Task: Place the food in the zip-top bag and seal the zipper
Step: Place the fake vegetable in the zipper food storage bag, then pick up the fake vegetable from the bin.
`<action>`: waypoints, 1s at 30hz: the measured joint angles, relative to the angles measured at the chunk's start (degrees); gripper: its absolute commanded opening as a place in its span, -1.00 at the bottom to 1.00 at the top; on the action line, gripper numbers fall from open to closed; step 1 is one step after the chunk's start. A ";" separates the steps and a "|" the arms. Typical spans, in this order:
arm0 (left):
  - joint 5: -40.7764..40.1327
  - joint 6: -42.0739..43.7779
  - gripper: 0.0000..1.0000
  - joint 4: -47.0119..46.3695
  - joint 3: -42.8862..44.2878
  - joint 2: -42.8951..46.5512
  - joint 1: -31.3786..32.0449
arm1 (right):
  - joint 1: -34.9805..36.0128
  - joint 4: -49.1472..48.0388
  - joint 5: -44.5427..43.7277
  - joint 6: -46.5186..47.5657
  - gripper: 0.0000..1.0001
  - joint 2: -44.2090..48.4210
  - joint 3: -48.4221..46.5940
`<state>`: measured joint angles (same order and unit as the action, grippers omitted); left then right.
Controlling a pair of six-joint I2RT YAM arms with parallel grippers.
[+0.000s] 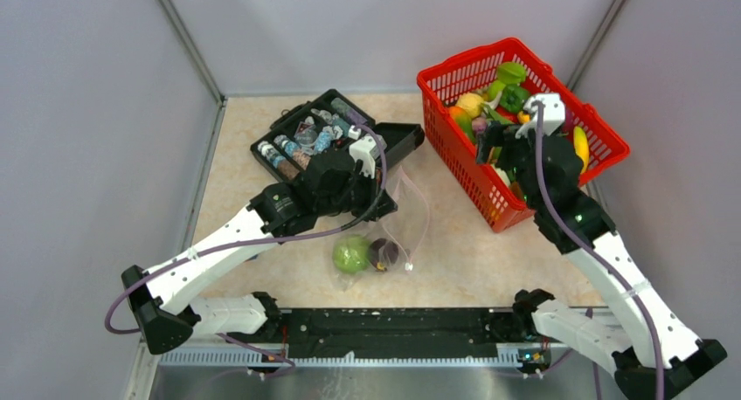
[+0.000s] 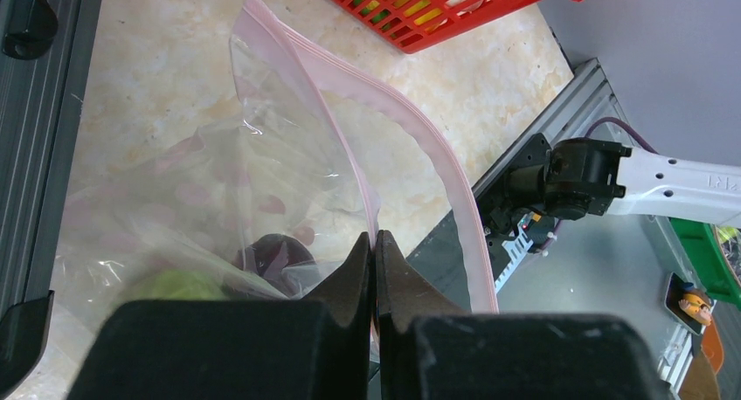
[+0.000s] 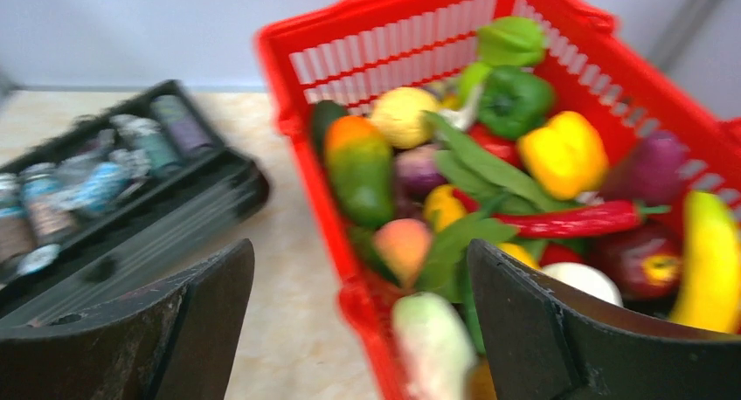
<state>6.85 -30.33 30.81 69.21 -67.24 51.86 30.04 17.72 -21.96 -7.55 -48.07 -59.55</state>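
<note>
The clear zip-top bag (image 1: 409, 210) lies mid-table with a green cabbage (image 1: 351, 254) and a dark purple fruit (image 1: 383, 253) inside. My left gripper (image 1: 387, 203) is shut on one lip of the bag's mouth; in the left wrist view (image 2: 376, 243) the fingers pinch the near lip while the other pinkish zipper strip (image 2: 437, 155) arcs apart from it, so the mouth is open. The purple fruit (image 2: 271, 256) and cabbage (image 2: 175, 286) show through the plastic. My right gripper (image 1: 491, 145) hangs open and empty over the near-left rim of the red basket (image 1: 454, 168); in the blurred right wrist view (image 3: 358, 308) it is above a leafy white radish (image 3: 434, 343).
The basket (image 3: 297, 112) holds several toy foods, among them a yellow pepper (image 3: 564, 151), a green pepper (image 3: 515, 99) and a red chilli (image 3: 577, 218). An open black case of vials (image 1: 319, 138) stands at the back left, behind the bag. Grey walls enclose the table.
</note>
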 measured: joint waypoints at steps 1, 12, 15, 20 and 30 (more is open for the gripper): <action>0.00 0.00 -1.00 0.00 0.00 0.00 0.00 | -1.29 1.09 -1.64 0.74 0.78 -1.99 -1.95; 0.39 0.00 -1.00 0.00 0.00 0.02 0.00 | -25.14 8.90 9.25 2.03 0.68 -20.24 -15.96; 0.42 0.00 -1.00 0.00 0.00 0.02 0.00 | -26.25 8.26 12.20 1.75 0.78 -25.73 -18.64; 0.42 0.02 -1.00 0.00 0.00 0.02 0.00 | -27.28 7.34 13.57 -0.39 0.87 -34.60 -22.45; 0.37 0.02 -1.00 -0.09 -0.02 0.04 0.00 | -27.96 4.63 7.28 -5.22 0.89 -53.33 -35.85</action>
<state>7.22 -30.30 30.72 69.19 -67.20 51.86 2.09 22.35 -14.68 -12.78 -101.41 -95.39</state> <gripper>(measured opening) 0.002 0.946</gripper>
